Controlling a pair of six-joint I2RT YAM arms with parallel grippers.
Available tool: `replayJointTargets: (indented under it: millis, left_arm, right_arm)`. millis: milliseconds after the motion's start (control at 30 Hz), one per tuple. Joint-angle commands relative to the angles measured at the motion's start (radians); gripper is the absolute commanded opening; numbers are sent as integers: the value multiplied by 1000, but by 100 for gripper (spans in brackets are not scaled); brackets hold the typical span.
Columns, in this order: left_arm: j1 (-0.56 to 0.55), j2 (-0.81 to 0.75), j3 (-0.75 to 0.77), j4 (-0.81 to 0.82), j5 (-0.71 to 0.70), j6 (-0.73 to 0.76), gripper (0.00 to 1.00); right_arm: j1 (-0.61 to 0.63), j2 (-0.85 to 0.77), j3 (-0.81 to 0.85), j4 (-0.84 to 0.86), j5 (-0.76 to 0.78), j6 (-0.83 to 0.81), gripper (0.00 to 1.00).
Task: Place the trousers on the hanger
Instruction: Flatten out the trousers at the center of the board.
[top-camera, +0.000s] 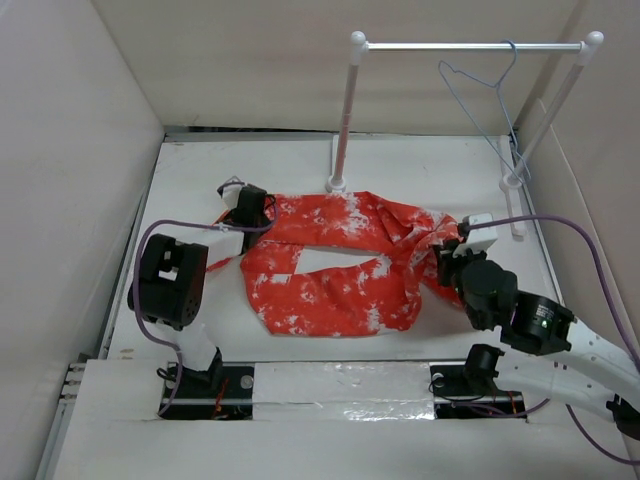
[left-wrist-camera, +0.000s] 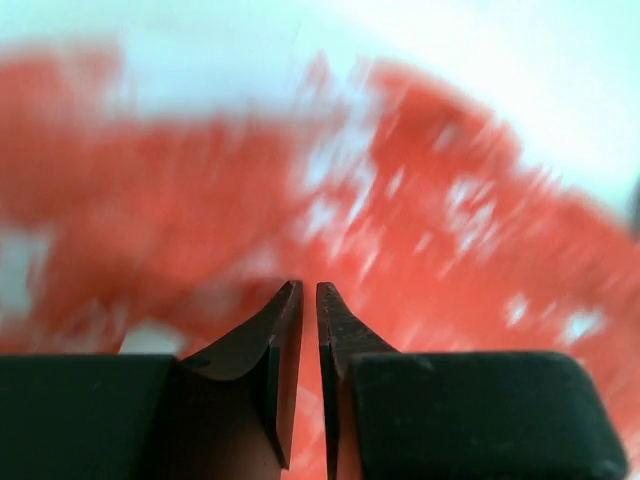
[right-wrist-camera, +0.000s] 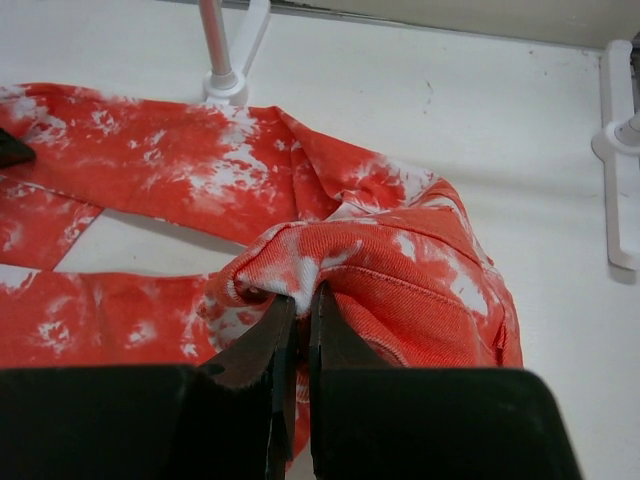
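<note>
Counter (top-camera: 185, 180) is carrying the trousers (top-camera: 330, 290), lying looped. Rail stand (top-camera: 470, 46) is holding the hanger (top-camera: 497, 85), well apart from them. Right pincer (right-wrist-camera: 302, 295) is pinching the waistband fold. Left pincer (left-wrist-camera: 308, 290) is sitting narrow at a leg end; the view is blurred, so I cannot tell whether it is gripping cloth.

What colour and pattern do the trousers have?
Bright red-orange with white speckled blotches; the trousers show best in the right wrist view.

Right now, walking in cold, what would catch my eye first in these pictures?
The bright red-orange trousers, blotched white, sprawl across the middle of the white table, with the left gripper at their left end and the right gripper pinching their right end. Behind them at the far right, a thin wire hanger hangs bare on a white rail.
</note>
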Motion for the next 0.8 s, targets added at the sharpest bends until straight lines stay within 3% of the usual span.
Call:
replayJointTargets:
  millis: [0, 67, 167, 300, 433, 567, 633, 767]
  left_arm:
    - [24, 15, 157, -20, 9, 13, 9]
    - [7, -14, 174, -16, 21, 17, 14]
    - [-77, -122, 128, -43, 9, 53, 34]
    - [-192, -324, -71, -117, -93, 22, 38]
    - [-246, -567, -243, -293, -193, -68, 67]
    - [-246, -822, -308, -516, -233, -176, 74]
    - [-246, -891, -347, -544, -177, -204, 81]
    - [-237, -864, -386, -602, -126, -289, 78]
  right_arm:
    - [-20, 2, 25, 52, -7, 7, 0]
    - [-29, 2, 25, 26, -7, 37, 0]
    - [-39, -13, -12, 35, -11, 46, 0]
    - [-60, -33, -44, 55, -42, 31, 0]
    - [-83, -48, -67, 101, -92, -5, 0]
    - [-94, -53, -86, 127, -134, -6, 0]
    - [-94, -57, -92, 133, -154, -3, 0]
    - [-103, -85, -98, 156, -192, -11, 0]
